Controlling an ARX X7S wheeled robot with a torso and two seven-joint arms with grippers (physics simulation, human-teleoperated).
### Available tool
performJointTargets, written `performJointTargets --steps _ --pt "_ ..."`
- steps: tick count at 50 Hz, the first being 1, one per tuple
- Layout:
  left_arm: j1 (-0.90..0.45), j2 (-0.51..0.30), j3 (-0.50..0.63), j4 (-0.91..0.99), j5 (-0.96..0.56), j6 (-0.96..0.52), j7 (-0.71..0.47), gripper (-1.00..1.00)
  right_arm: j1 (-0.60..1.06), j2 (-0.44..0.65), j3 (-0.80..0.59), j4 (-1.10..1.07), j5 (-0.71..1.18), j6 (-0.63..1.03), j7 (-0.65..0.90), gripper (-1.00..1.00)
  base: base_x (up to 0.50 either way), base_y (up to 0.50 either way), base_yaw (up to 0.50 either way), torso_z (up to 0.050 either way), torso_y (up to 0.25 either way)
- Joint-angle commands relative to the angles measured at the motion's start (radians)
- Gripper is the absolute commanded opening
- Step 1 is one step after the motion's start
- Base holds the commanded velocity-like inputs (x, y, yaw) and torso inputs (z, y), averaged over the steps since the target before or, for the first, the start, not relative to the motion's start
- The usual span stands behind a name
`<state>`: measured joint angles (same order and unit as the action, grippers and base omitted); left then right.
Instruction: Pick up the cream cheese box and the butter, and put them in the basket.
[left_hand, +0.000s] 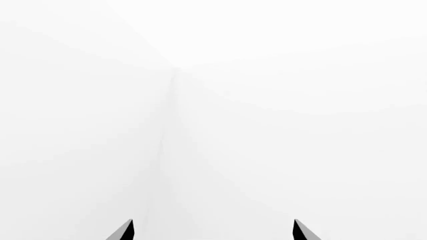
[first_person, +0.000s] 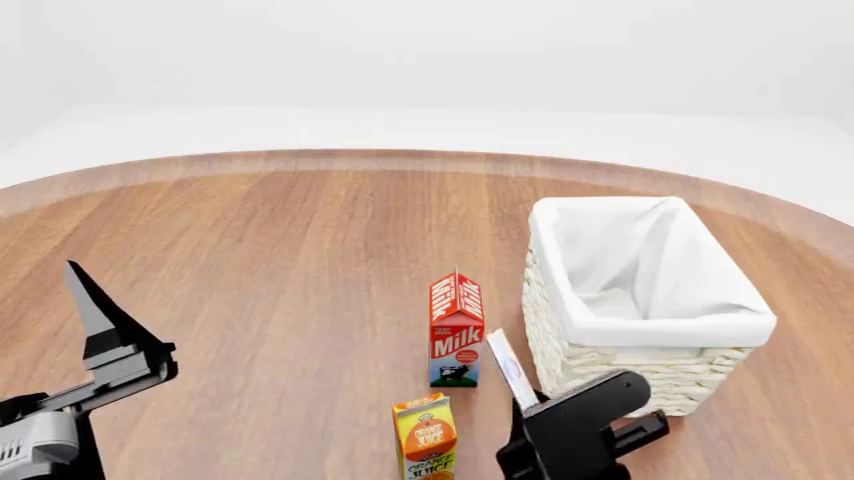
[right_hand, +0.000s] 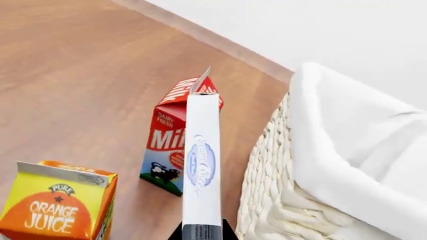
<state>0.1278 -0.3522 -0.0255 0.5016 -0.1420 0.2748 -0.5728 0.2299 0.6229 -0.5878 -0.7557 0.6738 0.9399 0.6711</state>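
Note:
My right gripper is shut on the cream cheese box, a thin white box with a blue oval mark, held edge-on and lifted off the table. It hangs just left of the white wicker basket, below the cloth-lined rim and next to the woven wall. The butter is out of view. At the near left my left gripper is raised, open and holding nothing, and its wrist view shows only blank white wall.
A red milk carton stands upright just left of the basket and behind the held box. An orange juice carton stands at the near edge. The round wooden table stretches left and back.

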Motion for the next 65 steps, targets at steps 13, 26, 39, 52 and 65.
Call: performJointTargets --steps 13,26,39,52,65 --pt "0.004 0.012 -0.024 0.012 0.001 -0.014 0.019 1.00 0.128 0.054 0.292 -0.248 0.182 0.173 0.133 -1.00 0.00 0.00 0.00 0.000 0.001" --pt "0.006 0.009 -0.024 0.017 0.000 -0.016 0.014 1.00 0.309 0.126 0.454 -0.282 0.457 0.228 0.261 -1.00 0.00 0.00 0.00 0.000 0.000" --pt "0.006 0.005 -0.020 0.016 -0.001 -0.018 0.012 1.00 0.504 0.236 0.566 -0.239 0.754 0.222 0.412 -1.00 0.00 0.00 0.00 0.000 0.001" --pt "0.004 0.004 -0.011 0.012 -0.001 -0.018 0.012 1.00 0.633 0.263 0.575 -0.030 1.072 0.135 0.437 -1.00 0.00 0.00 0.00 0.000 0.001" --pt "0.001 0.002 -0.002 0.006 -0.011 -0.020 0.015 1.00 0.793 0.188 0.452 0.266 1.044 0.198 0.265 -1.00 0.00 0.00 0.00 0.000 0.000"
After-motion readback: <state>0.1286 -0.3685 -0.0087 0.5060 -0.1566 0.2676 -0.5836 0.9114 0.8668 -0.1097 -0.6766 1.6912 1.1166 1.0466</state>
